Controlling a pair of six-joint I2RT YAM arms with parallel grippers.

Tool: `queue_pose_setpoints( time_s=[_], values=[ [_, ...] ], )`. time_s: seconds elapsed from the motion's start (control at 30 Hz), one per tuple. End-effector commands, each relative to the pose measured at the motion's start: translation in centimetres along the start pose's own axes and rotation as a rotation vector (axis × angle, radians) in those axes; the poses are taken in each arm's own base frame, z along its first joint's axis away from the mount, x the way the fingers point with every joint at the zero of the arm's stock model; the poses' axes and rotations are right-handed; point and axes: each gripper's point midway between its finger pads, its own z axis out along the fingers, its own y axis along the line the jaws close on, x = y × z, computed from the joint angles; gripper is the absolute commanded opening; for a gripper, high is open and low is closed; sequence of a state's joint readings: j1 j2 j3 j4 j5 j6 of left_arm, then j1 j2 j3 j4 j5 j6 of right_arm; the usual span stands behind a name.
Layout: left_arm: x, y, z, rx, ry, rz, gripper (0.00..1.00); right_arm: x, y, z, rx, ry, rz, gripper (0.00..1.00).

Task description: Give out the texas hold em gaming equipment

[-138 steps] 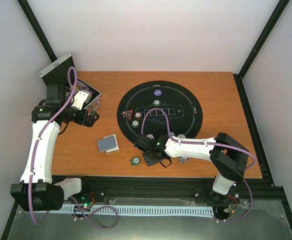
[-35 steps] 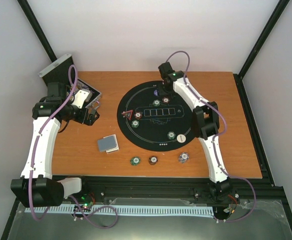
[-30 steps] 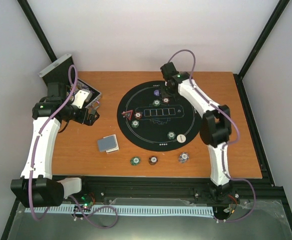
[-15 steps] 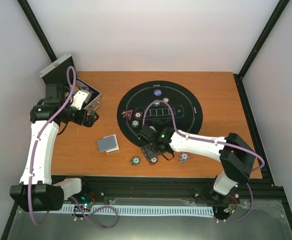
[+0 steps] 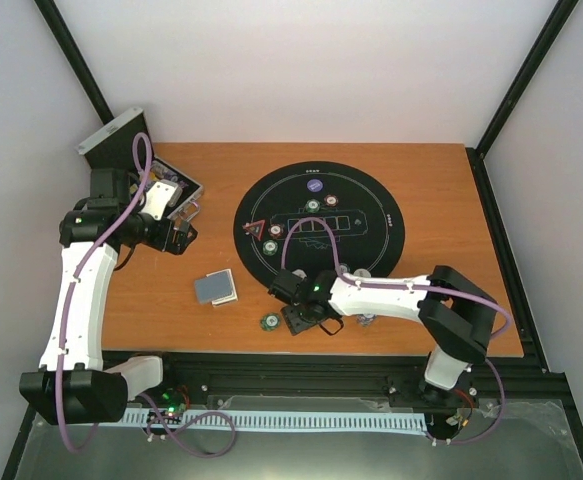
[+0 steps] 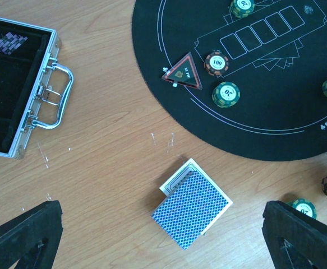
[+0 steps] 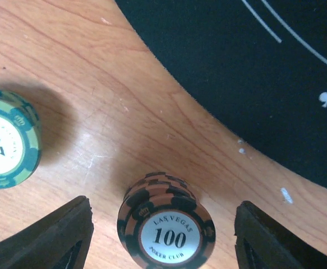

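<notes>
Step in hand (judged): pick up brown-red 100 chip stack [image 7: 166, 231] w/ right gripper [image 7: 161, 240]. Stack stands on bare wood table [image 7: 68, 67], just off edge of black mat [image 7: 236, 61]; green 20 chip [image 7: 6, 141] nearby, apart.

Jaws apart, one finger each side of stack, gaps both sides, nothing held.

Procedure:
- Centre stack btwn fingers
- Descend until pads reach lowest chip, else top chips may lift alone
- Close slowly, lift vertical
- Keep clear of green 20 chip

Left gripper [image 6: 163, 242]: jaws wide apart, empty, above card deck [image 6: 192, 212]; no action req'd
</notes>
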State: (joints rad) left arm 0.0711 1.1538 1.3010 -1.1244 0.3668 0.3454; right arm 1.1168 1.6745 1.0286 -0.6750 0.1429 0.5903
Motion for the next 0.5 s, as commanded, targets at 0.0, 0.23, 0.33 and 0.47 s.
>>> queue_pose_setpoints(
  time_s=[0.0,0.23,0.33,0.47],
  values=[
    [-0.53,-0.09,-1.18,-0.015,-0.026,0.020,1.00,0.27,0.58,1.22,-0.014,0.006,0.006,0.67],
    [-0.61,-0.08,-1.22,-0.016,-0.030,0.020,1.00,0.65,0.18,1.67,0.002,0.011,0.007,0.60],
    [-0.61,-0.08,-1.23,-0.016,-0.031,0.020,1.00,0.52,0.09,1.50,0.005,0.003,0.007,0.56],
    [-0.62,-0.10,-1.27,-0.016,-0.032,0.019,1.00,0.50,-0.07,1.43,0.014,0.003,0.005,0.47]
  ],
)
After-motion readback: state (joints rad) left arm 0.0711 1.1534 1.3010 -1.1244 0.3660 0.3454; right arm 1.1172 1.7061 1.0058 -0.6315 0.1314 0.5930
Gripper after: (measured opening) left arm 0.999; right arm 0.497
